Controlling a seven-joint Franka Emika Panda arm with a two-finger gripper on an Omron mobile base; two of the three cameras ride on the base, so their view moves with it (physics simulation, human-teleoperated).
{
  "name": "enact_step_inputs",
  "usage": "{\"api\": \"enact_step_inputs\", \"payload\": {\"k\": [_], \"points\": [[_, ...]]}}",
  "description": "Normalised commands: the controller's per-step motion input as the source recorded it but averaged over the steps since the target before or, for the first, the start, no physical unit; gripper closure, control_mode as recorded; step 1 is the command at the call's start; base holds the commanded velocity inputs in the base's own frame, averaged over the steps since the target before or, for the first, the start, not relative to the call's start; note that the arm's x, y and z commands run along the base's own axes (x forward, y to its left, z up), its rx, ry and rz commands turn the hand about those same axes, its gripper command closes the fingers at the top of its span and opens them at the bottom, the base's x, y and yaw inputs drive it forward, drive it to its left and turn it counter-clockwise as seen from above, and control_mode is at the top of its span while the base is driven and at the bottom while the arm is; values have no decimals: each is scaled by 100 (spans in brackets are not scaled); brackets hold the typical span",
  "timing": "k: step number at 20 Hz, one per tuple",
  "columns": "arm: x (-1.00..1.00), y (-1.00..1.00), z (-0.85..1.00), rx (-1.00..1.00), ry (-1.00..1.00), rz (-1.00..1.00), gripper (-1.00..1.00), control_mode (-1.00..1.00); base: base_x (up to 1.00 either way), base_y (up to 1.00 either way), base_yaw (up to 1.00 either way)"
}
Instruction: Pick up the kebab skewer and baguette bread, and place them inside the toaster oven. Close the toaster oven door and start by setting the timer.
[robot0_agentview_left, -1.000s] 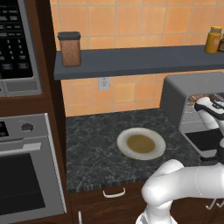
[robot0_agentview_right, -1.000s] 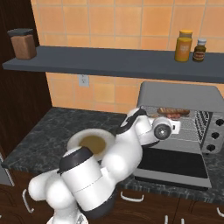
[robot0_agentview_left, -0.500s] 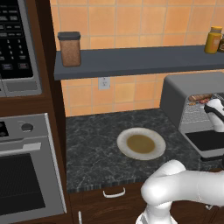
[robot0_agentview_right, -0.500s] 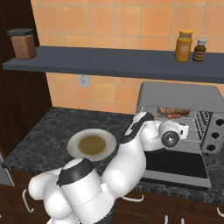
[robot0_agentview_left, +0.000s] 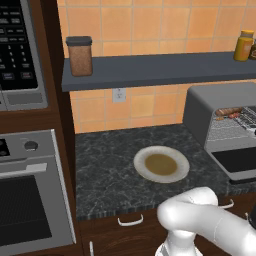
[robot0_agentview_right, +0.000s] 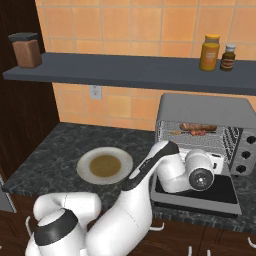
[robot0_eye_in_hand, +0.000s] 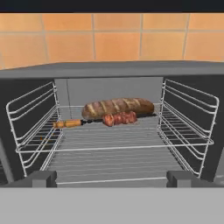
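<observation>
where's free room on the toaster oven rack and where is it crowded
Free: the front of the wire rack, between the side rails, ahead of the kebab skewer. Crowded: the back, where the baguette bread lies just behind the skewer in the toaster oven.

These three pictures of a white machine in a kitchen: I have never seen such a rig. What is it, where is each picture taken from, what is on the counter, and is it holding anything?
The white machine is a robot arm on a drivable base. Two pictures come from cameras on that base, behind the arm to its left and right. The third comes from a camera on the hand, looking along the gripper, whose two dark tips stand wide apart with nothing between them.

On the dark counter sits an empty plate and the grey toaster oven, its door folded down. Inside, on the wire rack, the baguette bread lies at the back with the kebab skewer right in front of it. So both foods are in; the door is not yet closed.
</observation>
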Motion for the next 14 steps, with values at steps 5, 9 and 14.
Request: {"api": "enact_step_inputs", "payload": {"k": [5, 9, 14], "points": [[-91, -26, 0, 0, 0, 9, -100, -100, 0, 0, 0], [-63, -43, -1, 6, 0, 19, -100, -100, 0, 0, 0], [-30, -45, -18, 8, 0, 14, -100, -100, 0, 0, 0]]}}
